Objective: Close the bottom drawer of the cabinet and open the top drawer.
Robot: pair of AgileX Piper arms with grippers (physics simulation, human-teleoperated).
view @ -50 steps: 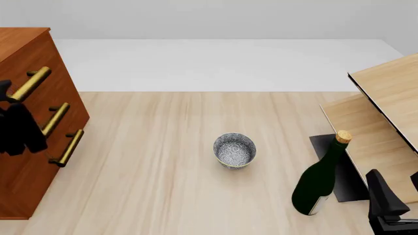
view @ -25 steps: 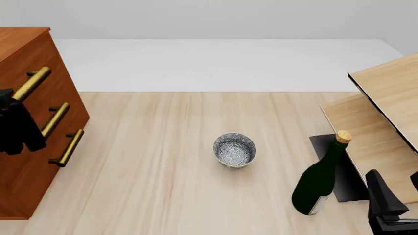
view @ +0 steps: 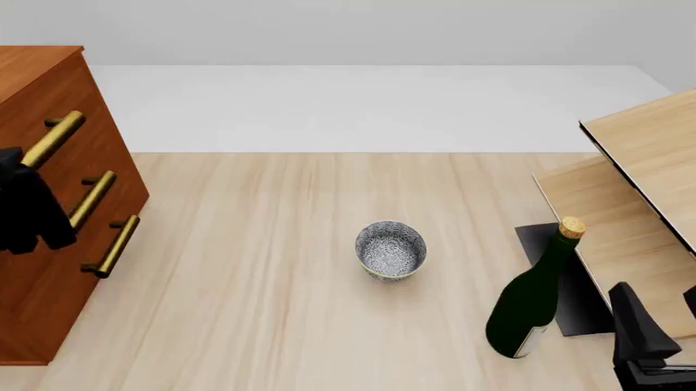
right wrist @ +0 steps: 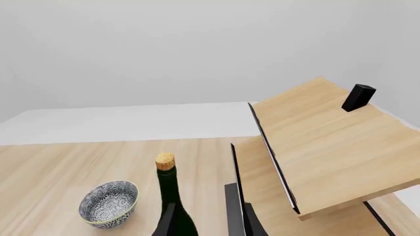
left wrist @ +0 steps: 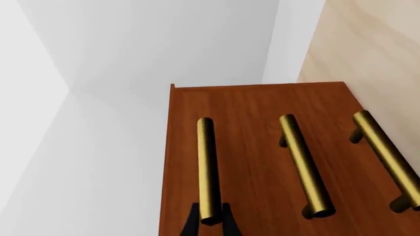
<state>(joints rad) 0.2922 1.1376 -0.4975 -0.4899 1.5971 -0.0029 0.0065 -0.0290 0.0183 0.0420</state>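
In the left wrist view, the brass handle [left wrist: 208,167] of the top drawer [left wrist: 190,147] was seen running lengthwise straight away from the left hand [left wrist: 210,227], its near end between the slightly parted fingers. A firm grip could not be confirmed. The cabinet [view: 44,204] stood at the counter's left; the right hand [view: 653,346] was far off.

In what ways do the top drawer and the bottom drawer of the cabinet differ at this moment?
The top drawer is uppermost and has the left gripper at the end of its handle; the bottom drawer is lowest and nothing is near its handle. Both are reddish-brown with one brass bar handle, and both fronts appear flush with the cabinet.
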